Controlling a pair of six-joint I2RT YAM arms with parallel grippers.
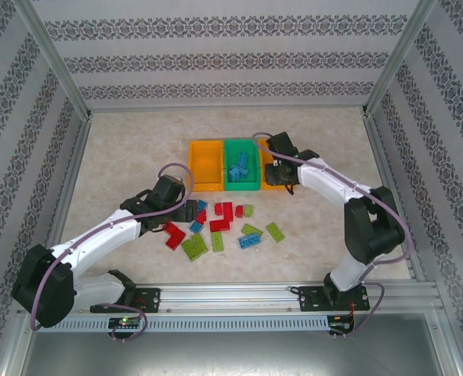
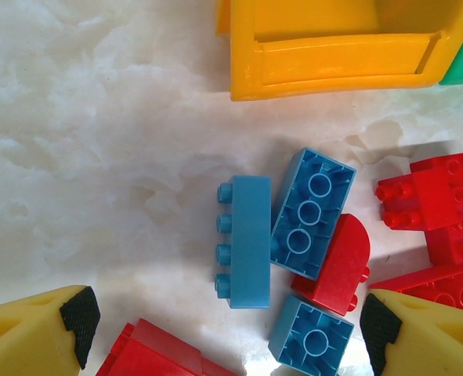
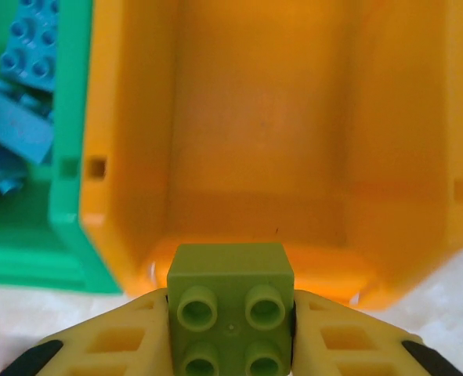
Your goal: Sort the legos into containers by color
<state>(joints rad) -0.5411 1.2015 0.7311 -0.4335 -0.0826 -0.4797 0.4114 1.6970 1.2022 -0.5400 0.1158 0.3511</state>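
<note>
My right gripper (image 3: 229,309) is shut on a lime green square lego (image 3: 229,270), studs toward the camera, at the near rim of the right orange container (image 3: 388,157), whose inside is bare. From above, that gripper (image 1: 282,160) covers part of this container (image 1: 269,180). The green container (image 1: 241,166) holds blue legos (image 3: 19,117). The left orange container (image 1: 204,164) looks bare inside. My left gripper (image 2: 227,321) hangs open above a blue lego lying on its side (image 2: 251,239), an upturned blue one (image 2: 309,211) and a small blue one (image 2: 311,337).
Loose red, blue and lime legos (image 1: 219,223) lie scattered on the marble table between the arms and the containers. Red legos (image 2: 435,196) crowd the right of the left wrist view, another (image 2: 160,352) lies near the left finger. Patterned walls enclose the table.
</note>
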